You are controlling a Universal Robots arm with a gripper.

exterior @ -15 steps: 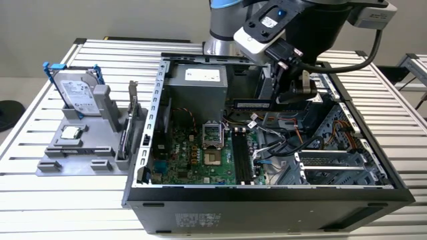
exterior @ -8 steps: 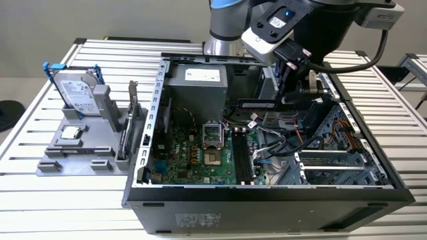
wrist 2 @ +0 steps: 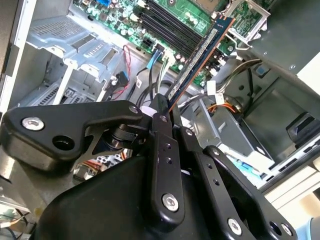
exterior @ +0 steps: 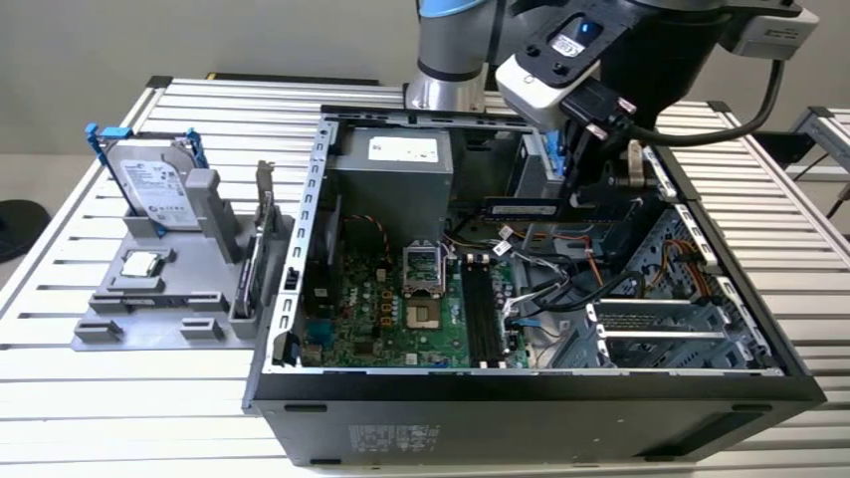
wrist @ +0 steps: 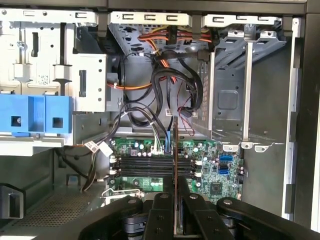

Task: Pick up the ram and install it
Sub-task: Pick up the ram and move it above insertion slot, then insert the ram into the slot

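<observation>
My gripper (exterior: 579, 195) hangs inside the open computer case (exterior: 306, 249), above the motherboard (exterior: 385, 309), and is shut on the ram (exterior: 527, 207). The ram is a long dark blue stick, held level at one end. In the second wrist view the ram (wrist 2: 200, 57) sticks out from between the black fingers (wrist 2: 161, 125) toward the black memory slots (wrist 2: 167, 25). In the first wrist view the ram (wrist: 175, 150) appears edge-on above the slots (wrist: 142, 167), clamped by the gripper (wrist: 176, 192). The slots (exterior: 484, 319) lie lower in the case, nearer the front wall.
A grey power supply (exterior: 392, 164) sits at the back of the case. Loose cables (exterior: 558, 284) and a metal drive cage (exterior: 664, 334) crowd the exterior view's right. Outside, on the exterior view's left, a grey fixture (exterior: 146, 309) holds a hard drive (exterior: 153, 184) and a card (exterior: 259, 239).
</observation>
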